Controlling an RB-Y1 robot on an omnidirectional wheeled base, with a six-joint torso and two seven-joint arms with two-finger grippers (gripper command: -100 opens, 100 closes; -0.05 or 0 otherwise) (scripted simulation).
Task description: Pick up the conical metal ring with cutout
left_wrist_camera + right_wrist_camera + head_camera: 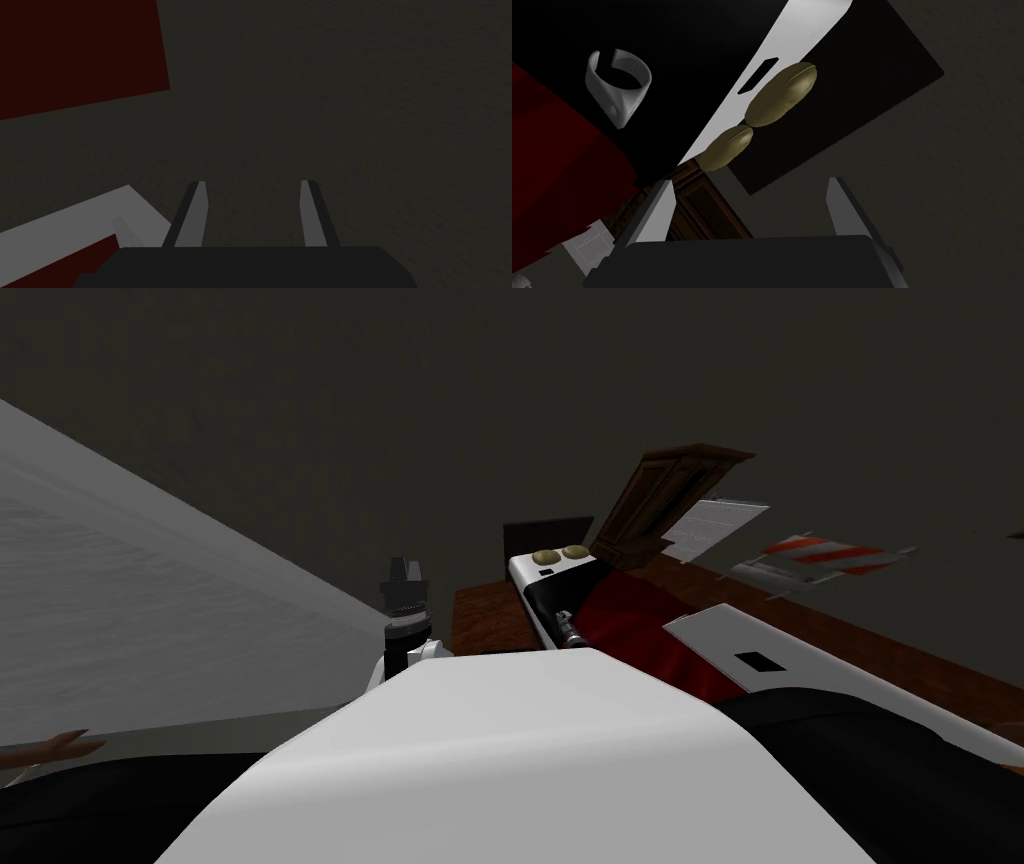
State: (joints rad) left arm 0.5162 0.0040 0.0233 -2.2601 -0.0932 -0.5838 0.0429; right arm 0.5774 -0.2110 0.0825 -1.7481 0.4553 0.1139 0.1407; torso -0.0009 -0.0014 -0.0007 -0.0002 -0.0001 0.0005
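A light grey conical ring with a cutout (618, 86) lies on the black cover of a bed (677, 60), near the red blanket (557, 165). My right gripper (751, 205) is open with nothing between its fingers; the ring is ahead of it and off to one side, well apart from the fingertips. In the head view the right gripper (568, 628) shows small over the bed's black part. My left gripper (254, 200) is open and holds nothing; it is raised to the left of the bed (404, 580).
Two olive pillows (560, 555) rest at the bed's white head end. A brown wooden cabinet (665, 503), a white panel (715, 526) and a red-and-white striped thing (825, 556) stand beyond the bed. A grey wall (120, 588) runs along the left.
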